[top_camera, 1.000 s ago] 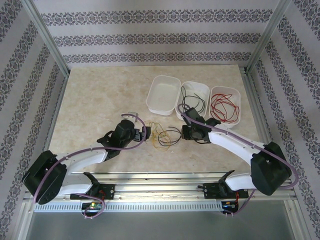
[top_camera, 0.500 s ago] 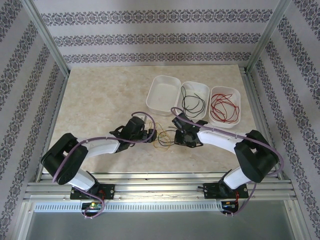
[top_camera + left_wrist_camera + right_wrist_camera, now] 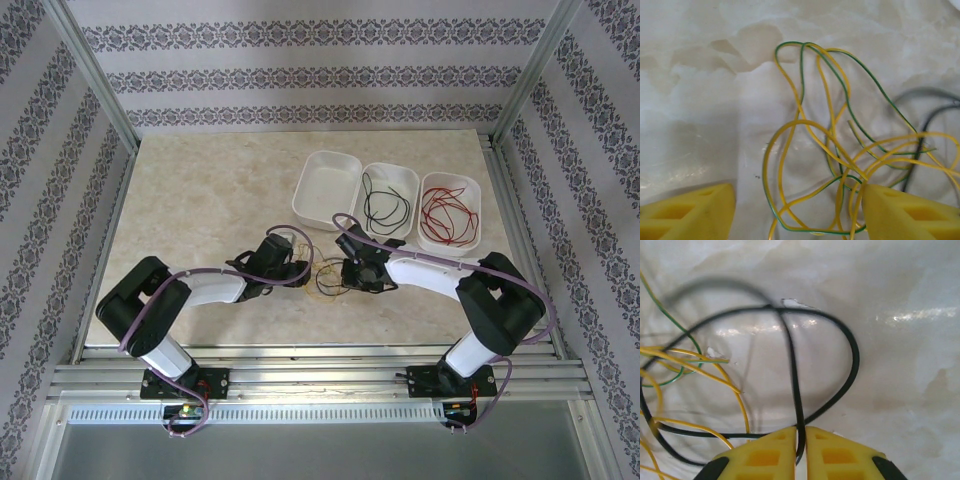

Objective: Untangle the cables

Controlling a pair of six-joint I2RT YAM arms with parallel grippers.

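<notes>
Pinching black cable (image 3: 855,354) with right hand (image 3: 801,434), straddling yellow cables (image 3: 805,121) with spread left hand (image 3: 799,201); clamp yellow, draw apart slowly

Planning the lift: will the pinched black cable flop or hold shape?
The black cable lies in a loose loop, so probably floppy and light. It crosses the yellow cables, so lifting likely drags them.

text: none legible | labels: none | numbers: none | signs: none
</notes>
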